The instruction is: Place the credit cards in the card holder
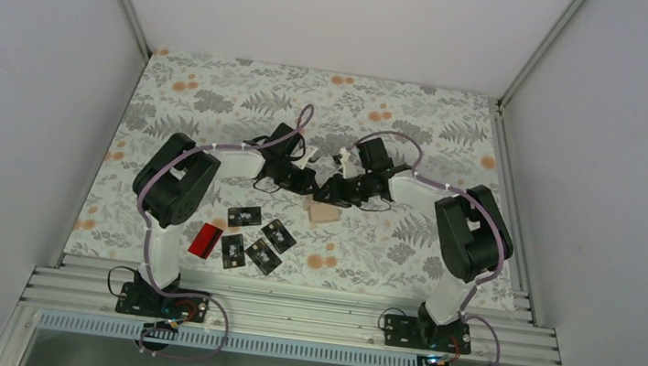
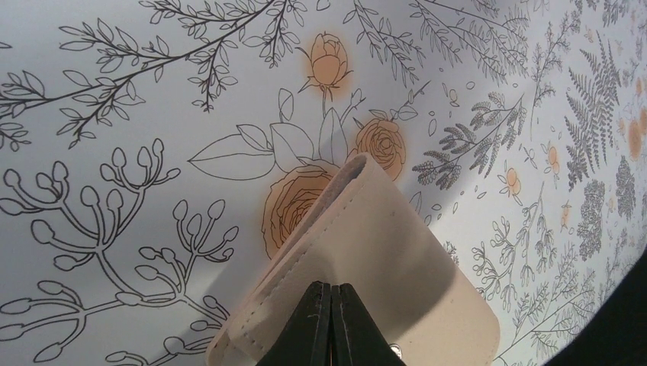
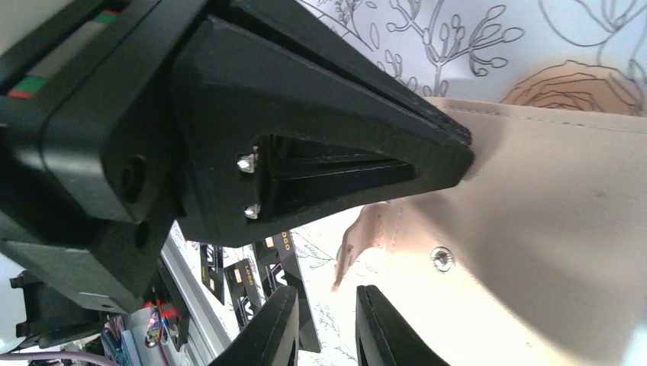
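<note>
We pinch the card holder (image 2: pixel 381 236) by its edge with the left gripper (image 2: pixel 330 309). The right gripper (image 3: pixel 326 328), narrowly parted, sits beside it. The credit cards (image 1: pixel 251 237) lie apart, near the front edge of the table (image 1: pixel 219 97).

Matt, stitched, leather-like card holder (image 2: pixel 397 252)

Left gripper (image 2: pixel 331 287) crowds card holder (image 2: pixel 385 248) beside right gripper (image 3: pixel 326 294).

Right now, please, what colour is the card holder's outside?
The card holder is beige, best seen in left wrist view.
</note>
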Tool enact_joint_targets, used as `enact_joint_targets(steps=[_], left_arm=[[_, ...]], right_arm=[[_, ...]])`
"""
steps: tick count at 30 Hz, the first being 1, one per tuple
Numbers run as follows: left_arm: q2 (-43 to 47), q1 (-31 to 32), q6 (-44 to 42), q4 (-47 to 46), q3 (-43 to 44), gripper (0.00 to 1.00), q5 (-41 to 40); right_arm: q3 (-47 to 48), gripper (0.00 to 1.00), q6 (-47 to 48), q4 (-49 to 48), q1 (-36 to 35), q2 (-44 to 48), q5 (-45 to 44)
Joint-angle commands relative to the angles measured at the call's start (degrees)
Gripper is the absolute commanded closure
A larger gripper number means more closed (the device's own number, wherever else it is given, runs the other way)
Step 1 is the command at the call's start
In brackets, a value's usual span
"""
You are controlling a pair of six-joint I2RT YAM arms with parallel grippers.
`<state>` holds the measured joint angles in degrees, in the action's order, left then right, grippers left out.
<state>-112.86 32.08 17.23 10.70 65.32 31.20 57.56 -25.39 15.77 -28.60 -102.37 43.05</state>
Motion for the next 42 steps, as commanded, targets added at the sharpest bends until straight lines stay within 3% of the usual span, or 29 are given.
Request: enact_joint_targets(steps=[1, 28, 38, 42], left_arm=[[-1.9, 0.6, -0.6, 1.7, -1.9, 0.98, -5.7], [-2.2, 1.1, -0.9, 2.1, -1.8, 0.98, -6.0], [-2.1, 1.1, -1.1, 2.3, -1.7, 0.98, -6.0], [-1.9, 1.1, -1.3, 2.5, -1.7, 0.98, -6.3]], right_arm=[[1.8, 0.79, 0.1, 0.6, -1.5, -0.3, -0.5], [4.2, 0.81, -0.1, 1.4, -2.7, -4.1, -3.1], [4.3, 0.95, -0.5, 1.4, -2.7, -4.6, -4.2], [4.8, 0.96, -0.3, 2.7, -2.8, -3.6, -6.1]])
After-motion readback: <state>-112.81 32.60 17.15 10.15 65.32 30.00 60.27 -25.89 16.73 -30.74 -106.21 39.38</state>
